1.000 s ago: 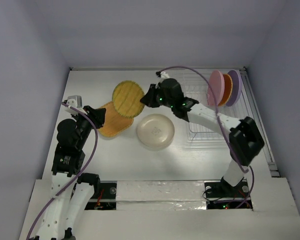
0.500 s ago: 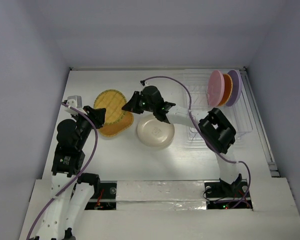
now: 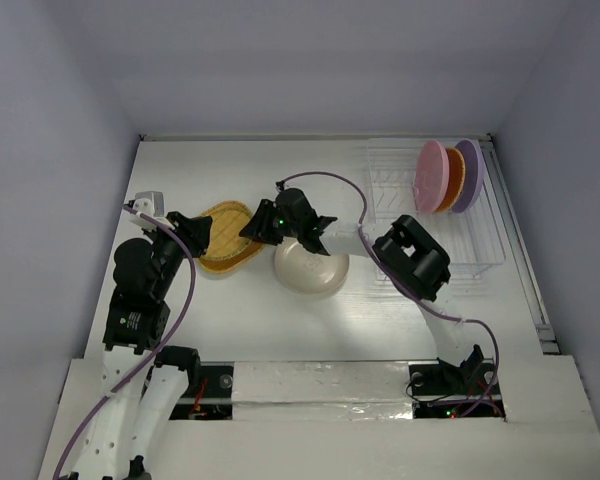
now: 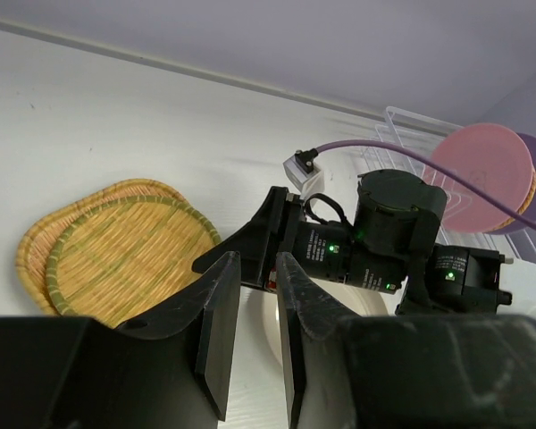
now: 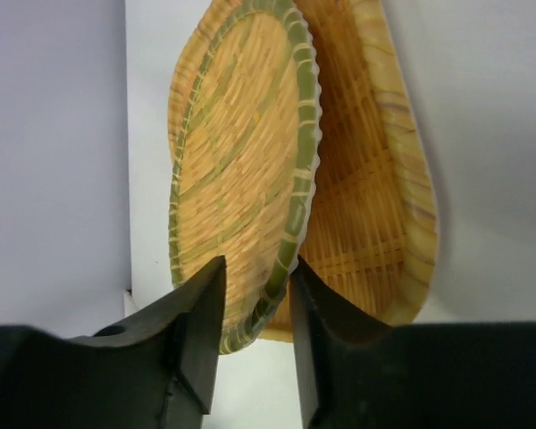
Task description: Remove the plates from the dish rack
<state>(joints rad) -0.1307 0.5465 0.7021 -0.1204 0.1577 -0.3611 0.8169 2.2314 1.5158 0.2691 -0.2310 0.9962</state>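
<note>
Right end effector [image 5: 257, 268] is clamped on the rim of the yellow plate [image 5: 241, 161]. That plate sits tilted over the tan plate [image 5: 375, 206] on the tabletop [image 3: 180, 170], left of the rack [image 3: 480, 255]. The tan plate is mostly covered. The right arm hides part of the cream plate [image 3: 315, 275]. The pink plate [image 3: 430, 175], orange plate [image 3: 453, 180] and purple plate [image 3: 471, 172] stand in the rack, the orange plate barely showing. Left end effector [image 4: 257, 264] is empty, fingers nearly together.
</note>
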